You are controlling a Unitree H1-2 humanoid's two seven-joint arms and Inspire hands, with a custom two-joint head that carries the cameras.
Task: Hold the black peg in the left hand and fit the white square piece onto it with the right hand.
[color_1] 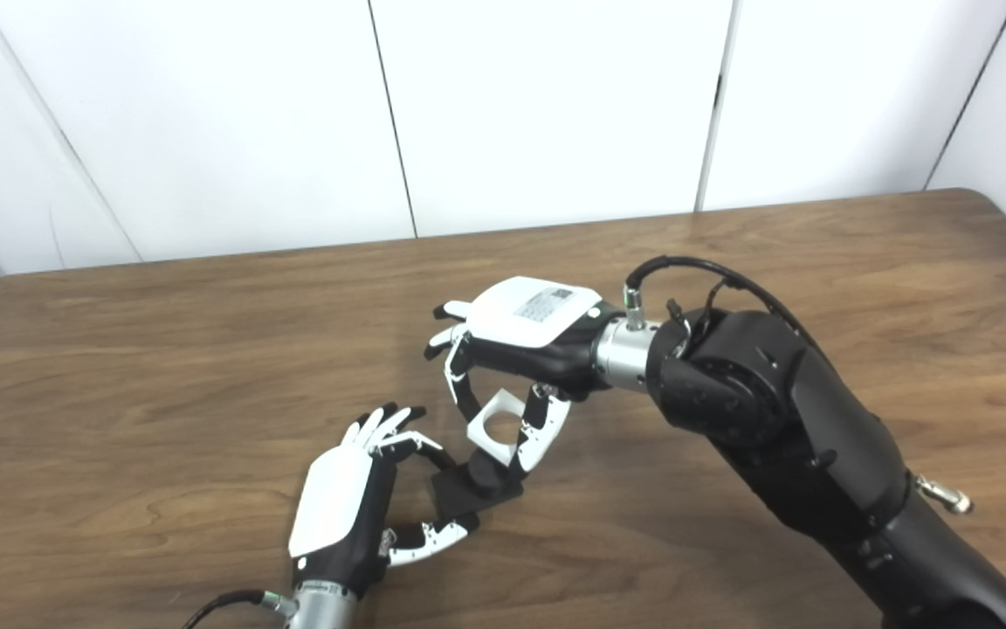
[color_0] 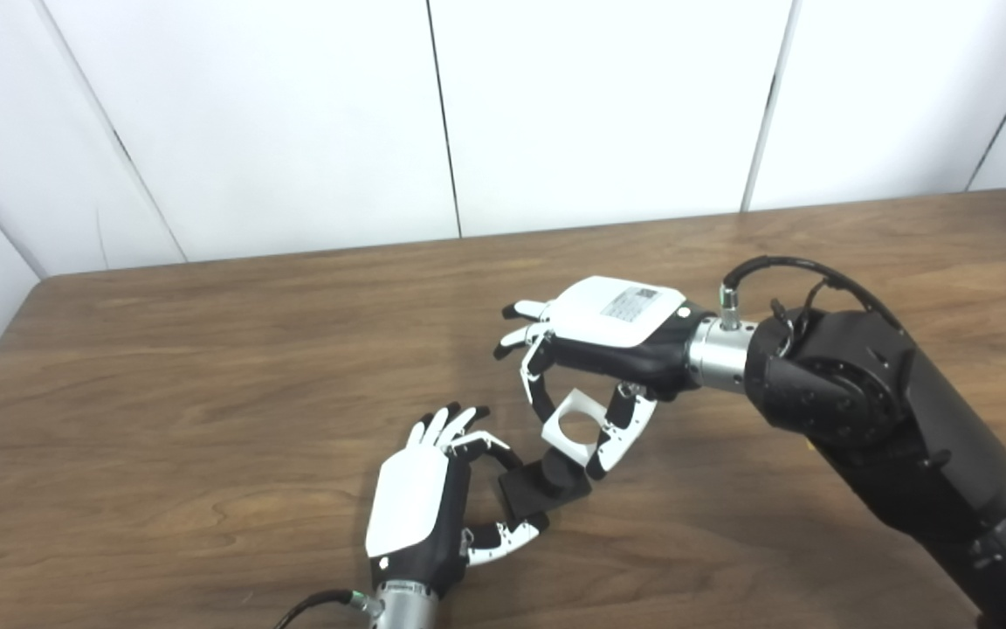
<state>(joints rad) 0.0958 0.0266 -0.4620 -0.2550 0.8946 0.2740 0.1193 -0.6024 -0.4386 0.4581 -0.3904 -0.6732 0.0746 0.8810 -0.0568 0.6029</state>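
- Nearest us, the left hand point(color_0: 433, 507) is clamped on the black block-shaped peg piece with its short round stud point(color_0: 545, 486), fingers over the far edge and thumb under the near one, low above the brown wood-grain table point(color_0: 206, 419).
- The stud points up and a little away, towards the right hand; that is its long axis.
- Just above, the right hand point(color_0: 595, 349) pinches the white square piece with a round hole point(color_0: 575, 425) between finger and thumb, its lower corner just beside the stud.
- The white piece sits tilted, hole facing up towards the camera, apparently not square to the stud.
- Risk: pushed down at this tilt, the rim could catch the stud and jam, or twist loose from that light pinch.
- Risk: a hard push might also rock the black piece in the left hand's grip.
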